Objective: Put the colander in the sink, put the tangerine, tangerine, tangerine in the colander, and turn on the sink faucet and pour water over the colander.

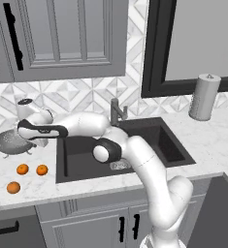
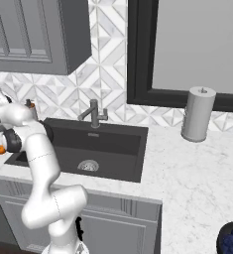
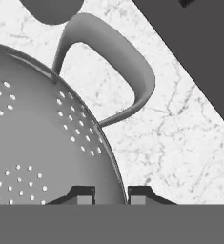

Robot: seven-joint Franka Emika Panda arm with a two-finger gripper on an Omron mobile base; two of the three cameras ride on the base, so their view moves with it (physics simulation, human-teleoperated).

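Note:
The silver colander point(image 1: 8, 141) stands on the marble counter left of the sink point(image 1: 76, 160). My gripper point(image 1: 29, 143) reaches down to its right rim. In the hand view the fingertips point(image 3: 82, 195) stand close together astride the colander's point(image 3: 37, 143) rim, one inside the bowl and one outside, just below its loop handle point(image 3: 127, 71); the gripper point(image 3: 111, 196) is shut on that rim. Three tangerines point(image 1: 22, 169) point(image 1: 41, 170) point(image 1: 13, 187) lie on the counter in front of the colander. The faucet point(image 1: 116, 112) stands behind the sink, with no water running.
A paper towel roll point(image 1: 204, 97) stands on the counter right of the sink. A dark bowl of blue berries point(image 2: 232, 240) sits at the near right. The sink's dark edge point(image 3: 199, 47) lies close beside the colander. Wall cabinets hang above.

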